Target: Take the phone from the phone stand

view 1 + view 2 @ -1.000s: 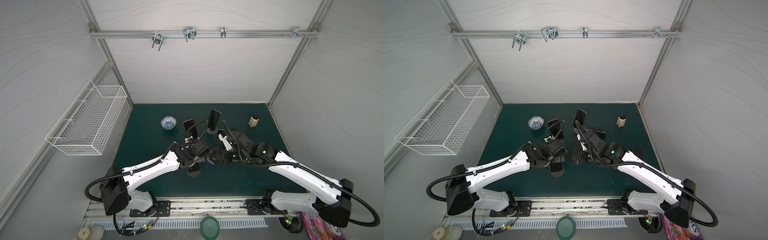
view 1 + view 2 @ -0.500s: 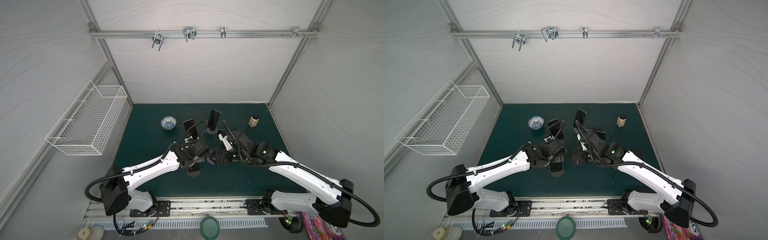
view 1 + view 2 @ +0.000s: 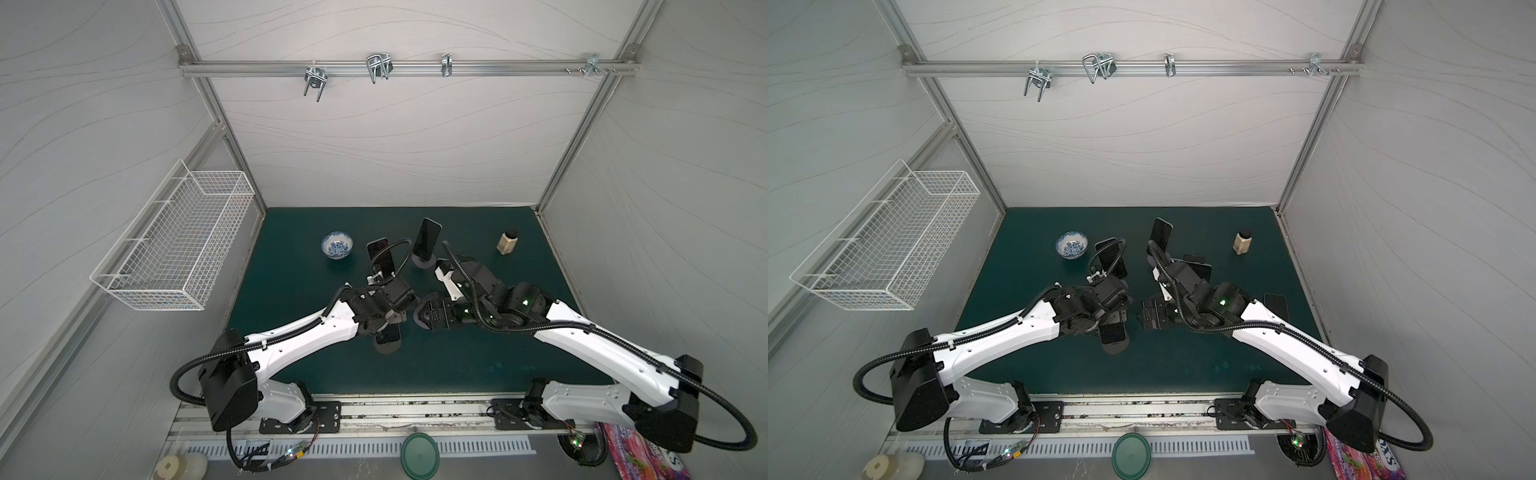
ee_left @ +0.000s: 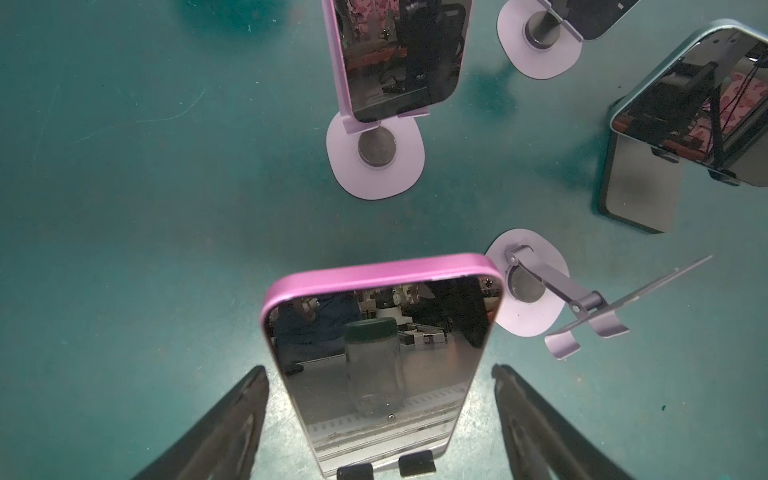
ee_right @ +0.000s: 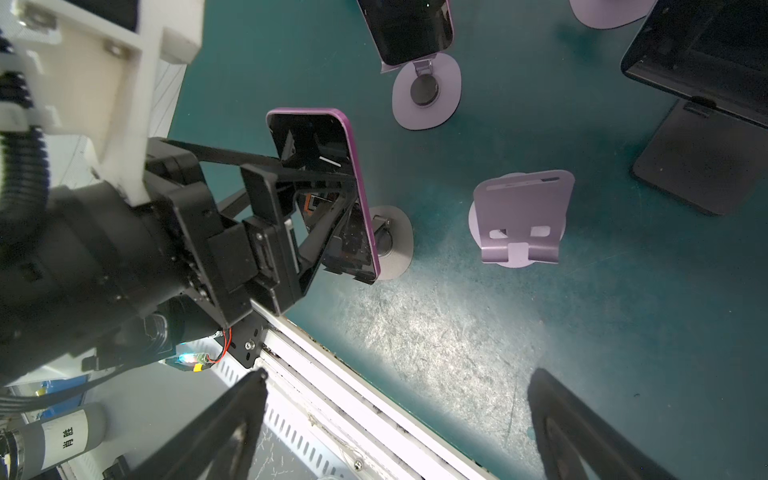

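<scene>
Left wrist view puts the phone (image 4: pixel 380 361) squarely between the fingers (image 4: pixel 232 419) of our left end effector (image 4: pixel 378 369), screen toward the camera. A thin strip of green surface (image 4: pixel 124 208) shows between each finger and the phone's pink edge. So we read the jaws as apart and flanking the phone, not yet clamped on it, though the gaps are narrow and we cannot rule out a light touch further down.

From the right wrist view we see the phone leaning back on its stand (image 5: pixel 401 253), with the stand's round base flat on the surface behind the left fingers. Our right end effector (image 5: pixel 398 374) hangs off to the side of the left one, jaws wide, nothing between them. An empty stand (image 5: pixel 521 216) sits just past the phone, on the side away from the left end effector.

We judge the task barely begun. The approach and alignment look done, but the phone sits in its stand. Left to do:
- close firmly on the phone's two long edges
- lift it clear of the stand's front lips without dragging the light stand along
- set it down on the surface
</scene>
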Motion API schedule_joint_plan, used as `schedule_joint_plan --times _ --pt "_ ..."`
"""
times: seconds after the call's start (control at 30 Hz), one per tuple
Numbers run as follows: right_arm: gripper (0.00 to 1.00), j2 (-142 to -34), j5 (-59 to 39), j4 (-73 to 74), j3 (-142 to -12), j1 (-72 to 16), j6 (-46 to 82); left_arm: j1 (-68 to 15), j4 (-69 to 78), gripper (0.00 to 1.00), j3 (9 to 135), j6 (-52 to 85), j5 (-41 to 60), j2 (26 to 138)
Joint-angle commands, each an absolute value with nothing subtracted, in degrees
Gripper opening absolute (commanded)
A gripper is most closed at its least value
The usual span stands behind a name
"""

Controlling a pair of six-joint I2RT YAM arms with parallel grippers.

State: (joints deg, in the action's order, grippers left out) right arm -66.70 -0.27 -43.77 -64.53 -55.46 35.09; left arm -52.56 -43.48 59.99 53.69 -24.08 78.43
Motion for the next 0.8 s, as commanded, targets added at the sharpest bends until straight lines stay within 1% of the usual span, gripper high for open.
schedule_joint_plan --times 0.0,0.77 --pt "0.99 -66.93 -0.76 -43.95 -65.92 -55.11 35.13 -52.16 -42.43 0.86 59.68 55.10 -24.09 78.75" --pt "0.99 -66.08 -0.62 -43.42 -64.64 -55.11 35.90 -51.50 -40.34 0.85 59.41 53.61 -23.59 81.38"
